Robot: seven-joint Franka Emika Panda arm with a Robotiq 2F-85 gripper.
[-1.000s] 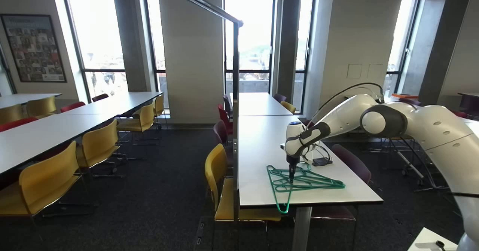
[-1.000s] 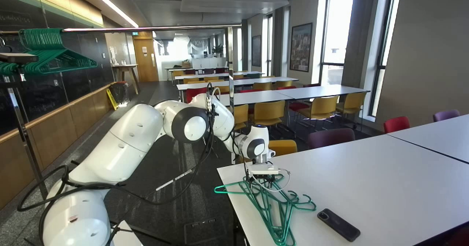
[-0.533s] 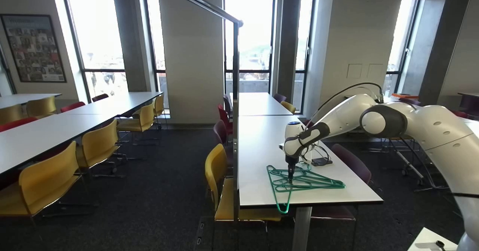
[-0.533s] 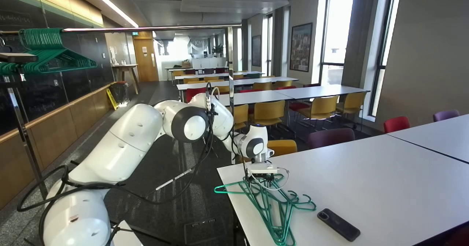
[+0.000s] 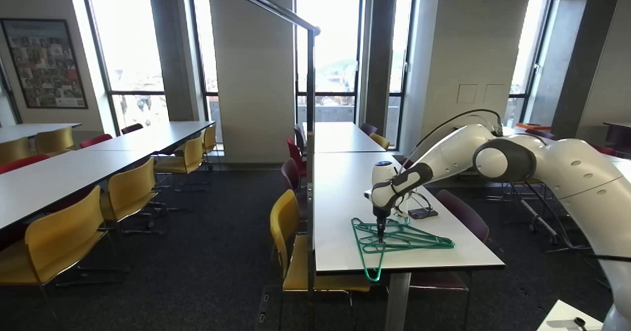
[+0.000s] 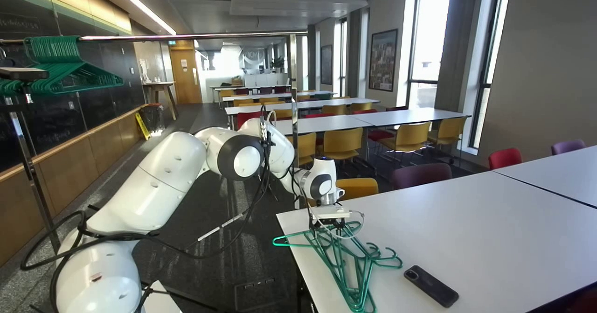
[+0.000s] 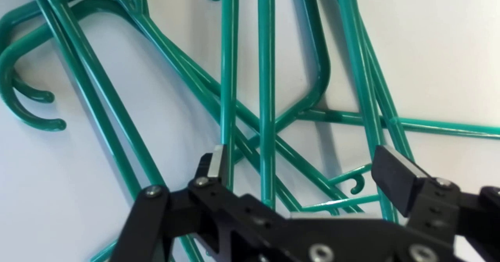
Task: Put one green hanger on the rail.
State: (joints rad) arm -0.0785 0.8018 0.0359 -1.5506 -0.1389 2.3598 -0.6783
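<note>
Several thin green hangers lie in an overlapping pile on the white table; they show in an exterior view (image 5: 446, 245), in an exterior view (image 6: 358, 303) and in the wrist view (image 7: 267, 98). One hanger's corner (image 6: 281, 243) sticks out past the table edge. My gripper (image 7: 300, 154) is open and points down low over the pile, its jaws wide apart. Hanger bars run between and under its fingers (image 7: 396, 172); contact cannot be told. The grey metal rail (image 6: 200, 36) runs high above, joined to a slim post (image 5: 310, 124) beside the table.
Many green hangers (image 6: 74, 68) hang on the rail's far left in an exterior view. A dark phone (image 6: 431, 286) lies on the table (image 6: 466, 238) near the pile. A yellow chair (image 5: 281, 222) stands by the post. Cables run along my arm.
My gripper has shifted slightly to the left in both exterior views, staying low over the pile. The hangers have not visibly moved.
</note>
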